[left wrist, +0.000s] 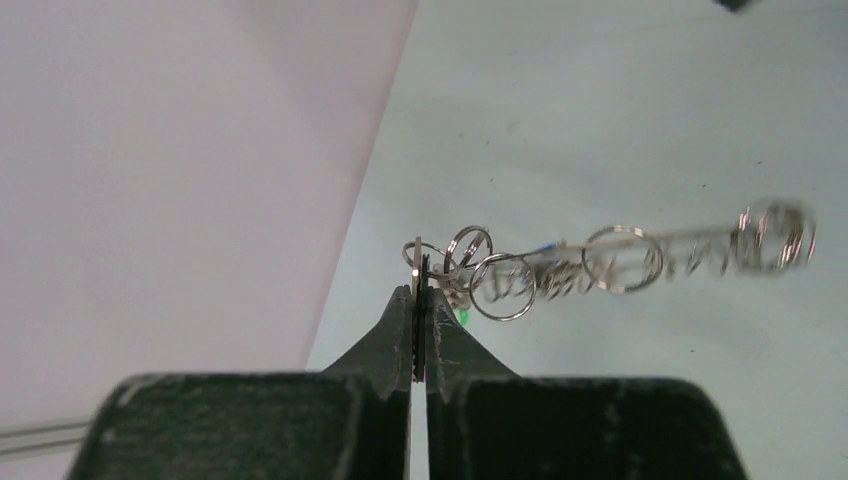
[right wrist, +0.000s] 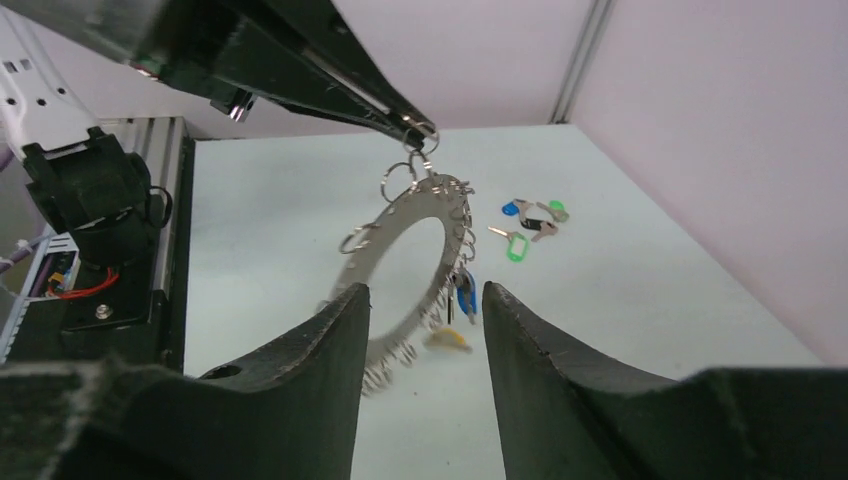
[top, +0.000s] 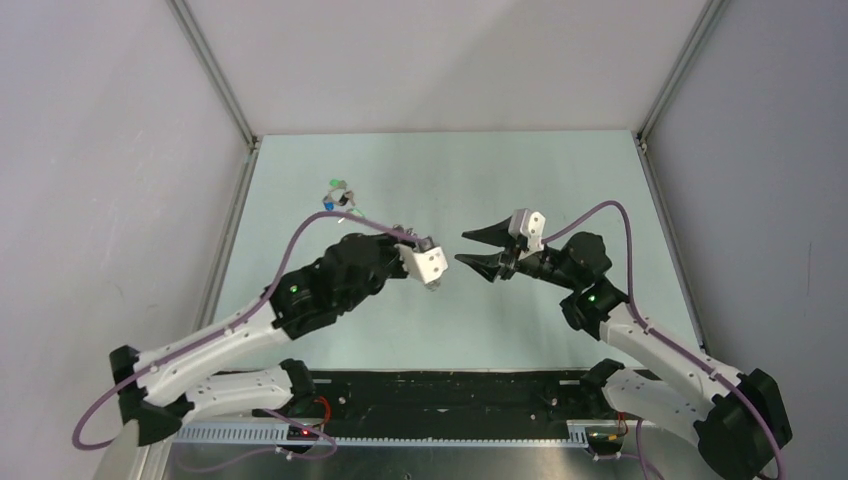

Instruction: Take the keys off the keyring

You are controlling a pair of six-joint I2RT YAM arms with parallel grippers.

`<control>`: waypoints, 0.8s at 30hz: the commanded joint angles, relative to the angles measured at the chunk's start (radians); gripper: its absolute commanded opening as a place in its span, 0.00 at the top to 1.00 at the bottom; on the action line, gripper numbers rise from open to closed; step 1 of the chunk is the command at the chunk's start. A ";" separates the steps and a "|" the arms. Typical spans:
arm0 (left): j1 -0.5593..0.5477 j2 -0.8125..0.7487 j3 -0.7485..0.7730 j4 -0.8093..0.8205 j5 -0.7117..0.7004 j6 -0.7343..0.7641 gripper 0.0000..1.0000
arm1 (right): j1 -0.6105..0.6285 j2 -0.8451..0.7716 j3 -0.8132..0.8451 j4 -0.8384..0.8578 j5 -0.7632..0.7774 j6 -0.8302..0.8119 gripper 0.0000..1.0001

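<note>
Right gripper (right wrist: 425,292) is being shown nearest, jaws partly open and empty; the keyring (right wrist: 385,232) is being framed between its fingers (right wrist: 300,380), untouched. By its rim the keyring is being held, hanging above the worktop (right wrist: 650,300), in the closed left gripper (right wrist: 415,122). Two keys (right wrist: 465,295), tagged blue and yellow, are being carried on its lower rim; loose keys (right wrist: 530,220) are lying on the worktop beyond.

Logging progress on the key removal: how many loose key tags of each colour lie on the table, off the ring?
Blue tags: 1
Green tags: 2
Black tags: 1
Total: 4
</note>
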 commanded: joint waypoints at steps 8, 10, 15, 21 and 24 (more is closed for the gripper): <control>-0.008 -0.273 -0.254 0.318 0.346 0.134 1.00 | 0.007 0.066 0.035 0.192 -0.146 0.040 0.62; -0.008 -0.287 -0.268 0.328 0.366 0.132 1.00 | 0.018 0.085 0.055 0.192 -0.180 0.046 0.63; -0.008 -0.293 -0.261 0.331 0.389 0.116 1.00 | 0.060 0.133 0.091 0.173 -0.207 0.030 0.66; -0.008 -0.301 -0.259 0.336 0.407 0.106 1.00 | 0.090 0.171 0.104 0.174 -0.226 0.034 0.68; -0.009 -0.311 -0.261 0.342 0.410 0.106 1.00 | 0.105 0.189 0.105 0.189 -0.225 0.035 0.69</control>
